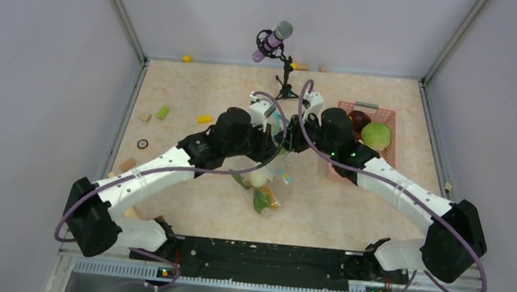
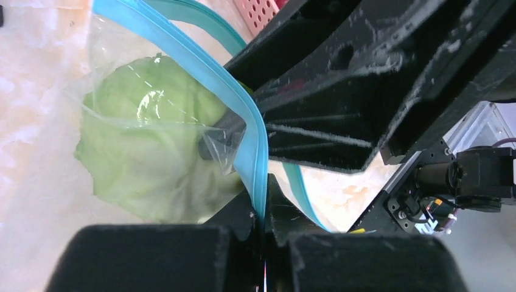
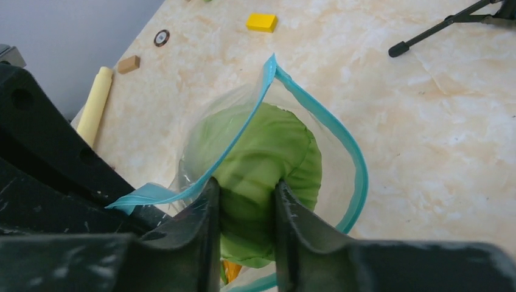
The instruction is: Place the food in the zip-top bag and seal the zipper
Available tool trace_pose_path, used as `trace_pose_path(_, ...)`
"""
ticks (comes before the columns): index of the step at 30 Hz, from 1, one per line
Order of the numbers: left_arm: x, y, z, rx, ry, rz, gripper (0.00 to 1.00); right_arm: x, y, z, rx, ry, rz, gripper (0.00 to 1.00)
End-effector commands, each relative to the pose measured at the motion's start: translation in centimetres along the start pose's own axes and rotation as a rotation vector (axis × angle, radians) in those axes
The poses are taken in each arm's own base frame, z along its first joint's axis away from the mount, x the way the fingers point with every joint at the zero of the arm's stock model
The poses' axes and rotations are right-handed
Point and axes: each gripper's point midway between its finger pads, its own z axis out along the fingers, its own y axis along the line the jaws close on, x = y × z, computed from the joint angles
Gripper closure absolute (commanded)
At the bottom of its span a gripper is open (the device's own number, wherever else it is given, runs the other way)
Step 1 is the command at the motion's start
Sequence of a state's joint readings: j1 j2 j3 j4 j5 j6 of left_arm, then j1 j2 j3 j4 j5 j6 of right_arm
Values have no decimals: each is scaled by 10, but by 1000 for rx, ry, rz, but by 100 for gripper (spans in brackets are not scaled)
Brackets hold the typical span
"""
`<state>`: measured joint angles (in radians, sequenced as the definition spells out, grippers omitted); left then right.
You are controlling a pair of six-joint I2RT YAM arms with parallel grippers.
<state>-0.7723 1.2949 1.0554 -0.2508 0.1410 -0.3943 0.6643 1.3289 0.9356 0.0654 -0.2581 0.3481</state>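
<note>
The clear zip-top bag (image 1: 271,183) hangs between my two grippers over the table middle, with white, green and orange food low inside it. My left gripper (image 2: 263,207) is shut on the light blue zipper (image 2: 249,140) at one side of the mouth. The pale green cabbage (image 2: 146,140) shows through the plastic beside it. My right gripper (image 3: 243,188) is partly open at the cabbage (image 3: 268,146), which sits in the open mouth, ringed by the zipper (image 3: 359,164). An orange piece (image 3: 230,271) shows below. Both grippers (image 1: 283,140) meet above the bag.
A pink lattice basket (image 1: 387,115) at the right holds a dark red fruit (image 1: 358,118) and a green round piece (image 1: 376,136). A microphone on a tripod (image 1: 275,37) stands at the back. Small bits lie left: a yellow block (image 3: 261,22), tan block (image 3: 128,64), pale stick (image 3: 94,103).
</note>
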Motion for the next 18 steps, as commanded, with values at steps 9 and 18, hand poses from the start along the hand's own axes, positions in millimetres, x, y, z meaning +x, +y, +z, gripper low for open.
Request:
trace_pose_path(9, -37, 17, -25, -99, -224, -24, 100, -43, 7, -33, 91, -96, -122, 37)
trace_pose_path(18, -36, 19, -24, -106, -225, -25, 100, -74, 9, -65, 139, -242, -163, 17)
